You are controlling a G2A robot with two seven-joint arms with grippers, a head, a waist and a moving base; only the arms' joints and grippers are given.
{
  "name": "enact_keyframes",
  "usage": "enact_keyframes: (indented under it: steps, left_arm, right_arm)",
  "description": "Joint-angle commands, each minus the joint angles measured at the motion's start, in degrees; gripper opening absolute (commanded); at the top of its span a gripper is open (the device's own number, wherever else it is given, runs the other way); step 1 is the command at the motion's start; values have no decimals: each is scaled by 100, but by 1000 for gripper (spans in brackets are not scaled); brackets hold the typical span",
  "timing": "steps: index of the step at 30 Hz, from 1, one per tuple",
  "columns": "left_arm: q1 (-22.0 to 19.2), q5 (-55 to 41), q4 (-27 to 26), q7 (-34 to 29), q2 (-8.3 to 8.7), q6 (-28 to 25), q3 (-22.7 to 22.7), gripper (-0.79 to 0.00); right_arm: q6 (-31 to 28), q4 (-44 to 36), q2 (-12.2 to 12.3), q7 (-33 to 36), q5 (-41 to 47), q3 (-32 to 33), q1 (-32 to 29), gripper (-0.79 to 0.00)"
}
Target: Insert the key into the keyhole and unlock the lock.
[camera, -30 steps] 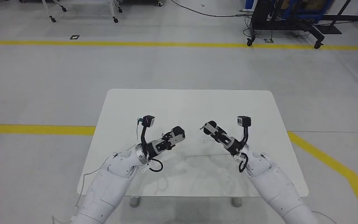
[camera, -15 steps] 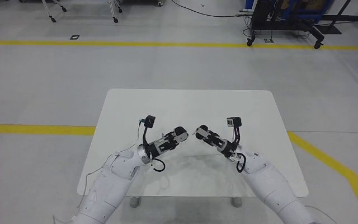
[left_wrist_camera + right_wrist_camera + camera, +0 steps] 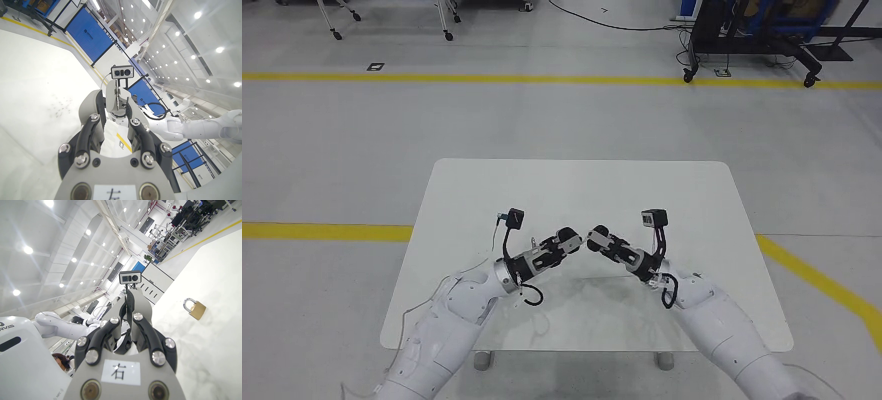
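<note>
From above, the left gripper (image 3: 567, 239) and the right gripper (image 3: 593, 238) sit tip to tip over the middle of the table (image 3: 692, 190), both raised off its surface. In the left wrist view the left gripper (image 3: 113, 100) is partly open and closing, its jaws standing either side of the right gripper's pinched tips. Those tips grip the key (image 3: 117, 96), seen edge-on, and which way its blade points is hard to tell. In the right wrist view the right gripper (image 3: 129, 294) is clamped flat. The padlock (image 3: 195, 310) lies flat on the table, well off to one side of that gripper's line and in neither arm's grasp — shackle end nearer the line, brass body farther. The keyhole face is hidden, so the key probably has to swing down and sideways to reach it.
</note>
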Motion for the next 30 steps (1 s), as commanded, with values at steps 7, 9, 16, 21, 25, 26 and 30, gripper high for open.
enact_keyframes:
  steps: [7, 9, 16, 21, 25, 26, 30]
  left_arm:
    - [10, 139, -27, 65, 11, 101, 29, -560]
    - [14, 169, -40, 89, 12, 141, 41, -563]
    - [12, 159, -40, 80, 21, 184, 65, -656]
    - [0, 186, -28, 85, 25, 212, 92, -785]
    - [-4, 227, -26, 147, 27, 218, 98, -785]
    - [-6, 242, -23, 162, 28, 219, 98, -785]
    - [-14, 320, -13, 206, 33, 194, 99, -785]
  right_arm:
    - [84, -5, -38, -24, -101, -56, 21, -785]
    - [95, 8, -46, -18, -105, -67, 33, -785]
    - [113, 90, -77, -79, -217, -80, 79, -785]
    - [133, 128, -97, -118, -299, -91, 99, -785]
    - [137, 144, -107, -137, -361, -88, 110, -785]
    - [141, 149, -109, -143, -374, -85, 110, -785]
    - [143, 148, -115, -153, -397, -72, 106, -785]
